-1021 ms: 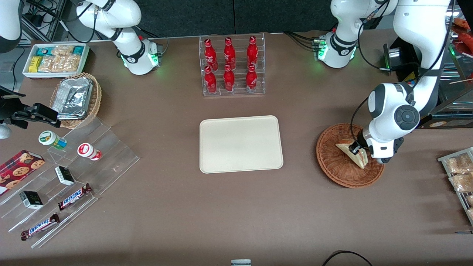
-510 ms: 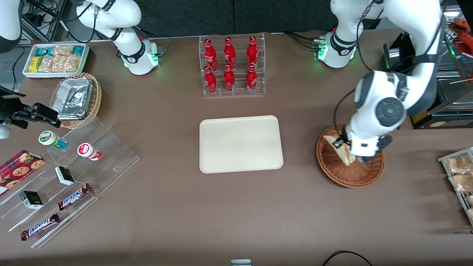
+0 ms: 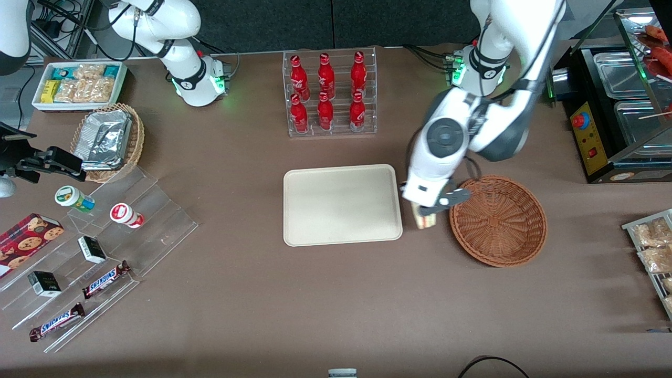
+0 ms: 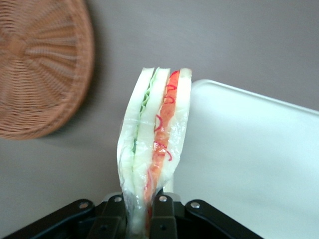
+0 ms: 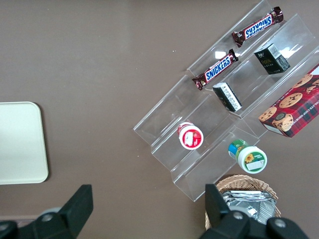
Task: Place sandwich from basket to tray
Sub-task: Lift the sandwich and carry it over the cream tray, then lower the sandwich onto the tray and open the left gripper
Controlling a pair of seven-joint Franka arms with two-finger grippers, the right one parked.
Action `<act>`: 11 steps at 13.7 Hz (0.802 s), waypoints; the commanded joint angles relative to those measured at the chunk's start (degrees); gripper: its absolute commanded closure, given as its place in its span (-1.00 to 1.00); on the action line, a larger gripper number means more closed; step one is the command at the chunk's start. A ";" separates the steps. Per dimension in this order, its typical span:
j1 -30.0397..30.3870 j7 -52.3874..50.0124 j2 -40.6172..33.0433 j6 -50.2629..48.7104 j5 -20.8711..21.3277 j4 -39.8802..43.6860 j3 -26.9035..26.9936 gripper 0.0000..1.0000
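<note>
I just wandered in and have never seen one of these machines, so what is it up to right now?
The working arm is carrying a wrapped sandwich pinched in its gripper. It hangs above the table between the brown wicker basket, which now holds nothing, and the cream tray, right at the tray's edge. The sandwich is not yet set down on the tray.

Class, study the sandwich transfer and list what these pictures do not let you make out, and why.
1. Front view: most of the sandwich is hidden under the left gripper.
2. Left wrist view: the sandwich's held end is covered by the fingers.
3. Left wrist view: basket and tray are cut off by the edges.
</note>
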 commanded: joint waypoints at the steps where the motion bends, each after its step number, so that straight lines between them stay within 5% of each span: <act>1: -2.83 1.40 7.67 -1.07 0.15 9.56 -0.85 1.00; 5: -3.46 1.31 15.59 -0.89 0.33 16.43 -6.30 1.00; 11: -7.41 0.61 20.96 4.37 0.51 18.64 -6.58 1.00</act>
